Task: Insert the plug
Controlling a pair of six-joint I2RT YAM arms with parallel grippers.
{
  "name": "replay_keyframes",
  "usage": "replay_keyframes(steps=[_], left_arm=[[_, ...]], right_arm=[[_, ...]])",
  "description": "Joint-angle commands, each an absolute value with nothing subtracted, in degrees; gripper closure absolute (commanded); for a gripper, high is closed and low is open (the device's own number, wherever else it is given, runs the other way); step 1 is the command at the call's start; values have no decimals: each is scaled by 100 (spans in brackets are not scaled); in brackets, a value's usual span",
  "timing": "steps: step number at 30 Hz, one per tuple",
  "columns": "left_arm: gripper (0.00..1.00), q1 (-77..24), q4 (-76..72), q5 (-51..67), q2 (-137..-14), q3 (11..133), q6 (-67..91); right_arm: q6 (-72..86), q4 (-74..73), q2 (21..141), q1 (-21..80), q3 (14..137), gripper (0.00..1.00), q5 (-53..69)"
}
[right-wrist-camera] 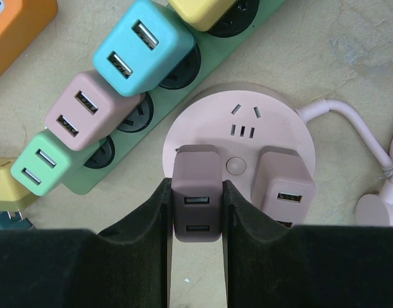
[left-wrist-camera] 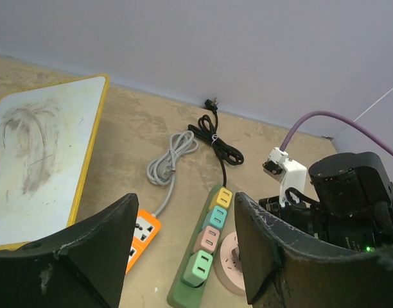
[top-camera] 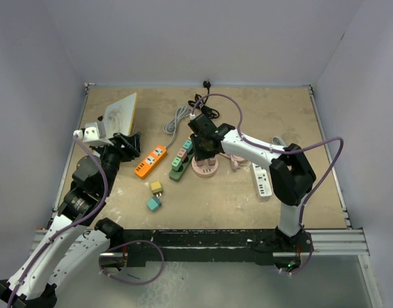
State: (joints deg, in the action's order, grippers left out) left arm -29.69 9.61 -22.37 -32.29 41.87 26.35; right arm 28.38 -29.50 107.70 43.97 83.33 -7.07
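Observation:
My right gripper [right-wrist-camera: 196, 212] is shut on a mauve USB plug [right-wrist-camera: 195, 186] that sits on the left side of the round pink socket hub [right-wrist-camera: 248, 122]. A second pink plug [right-wrist-camera: 285, 186] sits in the hub to its right. In the top view the right gripper [top-camera: 205, 146] hovers over the hub [top-camera: 204, 168]. My left gripper [left-wrist-camera: 183, 256] is open and empty, held above the table at the left [top-camera: 122, 144].
A green power strip [right-wrist-camera: 87, 183] holds yellow, teal, pink and green plugs [top-camera: 181, 157]. An orange strip [top-camera: 150, 161], a white strip [top-camera: 262, 180], loose yellow [top-camera: 157, 187] and teal [top-camera: 153, 203] plugs, a yellow-edged board [top-camera: 121, 110], grey and black cables [top-camera: 200, 102] lie about.

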Motion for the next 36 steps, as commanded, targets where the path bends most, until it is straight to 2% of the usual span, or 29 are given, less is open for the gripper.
replay_keyframes(steps=[1,11,23,31,36], left_arm=[[42,-2971,861,-2287,-3238,4191,2572],[42,-2975,885,-2294,-3243,4191,2572],[42,-2971,912,-2296,-3230,4205,2573],[42,-2971,919,-2262,-3220,4196,2601],[42,-2971,918,-2250,-3260,4215,2599]], right_arm=[[2962,-2815,10587,4386,8182,100,-907],[2975,-2770,10912,4386,8003,100,-824],[2988,-3425,11210,4395,7849,100,-2088],[2660,-3705,10480,4395,7680,100,-1837],[2577,-3341,10757,4395,7400,100,-1410]])
